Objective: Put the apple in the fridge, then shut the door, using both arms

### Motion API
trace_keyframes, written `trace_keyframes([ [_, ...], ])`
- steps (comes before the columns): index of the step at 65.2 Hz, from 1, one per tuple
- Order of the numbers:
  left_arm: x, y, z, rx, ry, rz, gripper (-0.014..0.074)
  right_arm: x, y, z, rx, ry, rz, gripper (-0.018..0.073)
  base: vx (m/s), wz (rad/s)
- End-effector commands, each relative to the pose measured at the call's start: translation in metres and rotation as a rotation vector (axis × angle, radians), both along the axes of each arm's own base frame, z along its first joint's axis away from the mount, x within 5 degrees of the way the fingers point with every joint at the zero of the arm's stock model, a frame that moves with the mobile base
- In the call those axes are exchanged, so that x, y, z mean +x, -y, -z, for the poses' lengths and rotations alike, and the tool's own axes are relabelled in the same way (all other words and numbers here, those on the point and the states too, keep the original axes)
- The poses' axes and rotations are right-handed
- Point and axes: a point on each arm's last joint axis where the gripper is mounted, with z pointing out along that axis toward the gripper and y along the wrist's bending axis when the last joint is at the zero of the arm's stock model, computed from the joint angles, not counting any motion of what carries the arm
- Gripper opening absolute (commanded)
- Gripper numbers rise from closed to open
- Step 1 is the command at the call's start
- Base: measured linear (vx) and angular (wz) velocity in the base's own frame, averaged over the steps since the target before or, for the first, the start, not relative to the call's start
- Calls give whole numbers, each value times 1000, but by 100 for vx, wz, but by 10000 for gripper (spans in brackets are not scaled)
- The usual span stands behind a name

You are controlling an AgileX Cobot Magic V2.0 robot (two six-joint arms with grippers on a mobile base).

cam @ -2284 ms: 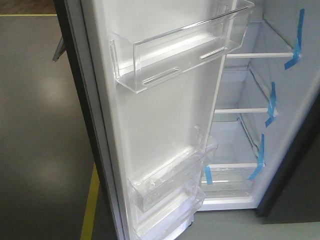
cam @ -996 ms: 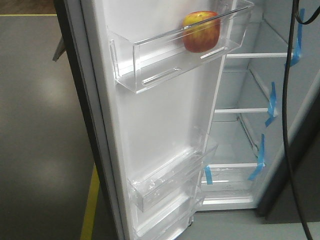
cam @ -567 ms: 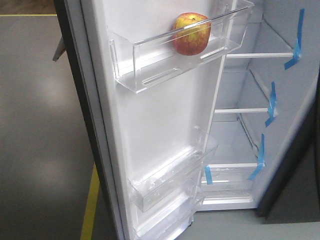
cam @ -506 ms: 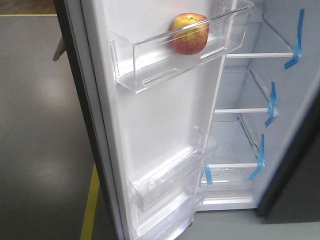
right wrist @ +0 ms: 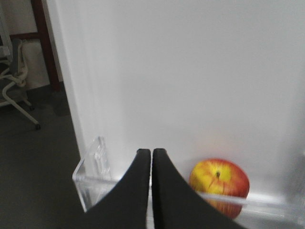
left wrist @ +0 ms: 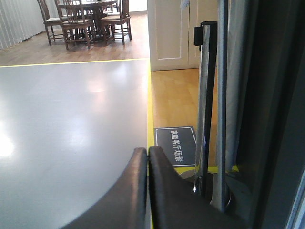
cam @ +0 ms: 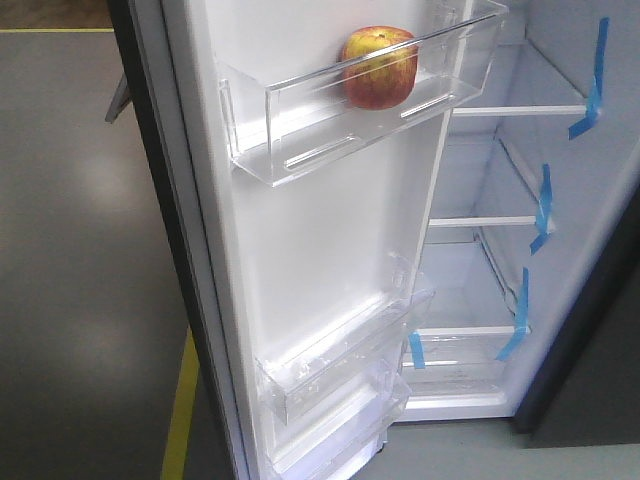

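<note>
The red and yellow apple [cam: 380, 66] rests in the top clear bin [cam: 300, 135] of the open door [cam: 320, 260]; it also shows in the right wrist view [right wrist: 219, 183], behind the bin's clear rim. The fridge [cam: 500, 230] stands open at the right, with white-edged shelves and blue tape strips. My right gripper [right wrist: 151, 151] is shut and empty, just left of the apple and apart from it. My left gripper [left wrist: 147, 150] is shut and empty, low beside the fridge's dark edge [left wrist: 281, 119]. Neither arm shows in the front view.
Lower clear door bins [cam: 340, 370] stick out near the floor. A yellow floor line [cam: 180, 410] runs left of the door. A metal post [left wrist: 204, 105] and a dark floor sign [left wrist: 175, 145] stand by the left gripper. Chairs and a table [left wrist: 86, 19] are far off.
The apple appeared in the top door bin, then shifted a little left and settled. The black cable seen a second ago at the right has left the front view.
</note>
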Motion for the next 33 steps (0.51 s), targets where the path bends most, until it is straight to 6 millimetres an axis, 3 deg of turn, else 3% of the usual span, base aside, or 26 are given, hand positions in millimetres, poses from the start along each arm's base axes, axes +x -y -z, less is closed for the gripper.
trace_keyframes([
  [1,1,1,1,5,74,17,-6,-27,2,2,40,31,25,-5,0,0],
  [19,0,4,-20,4,309,48,-6,-88,4,63,37,-42,59,-5,0,0],
  [33,-4,6,-36,12,484,70,-6,-134,6,100,42,-32,76,-5,0,0],
])
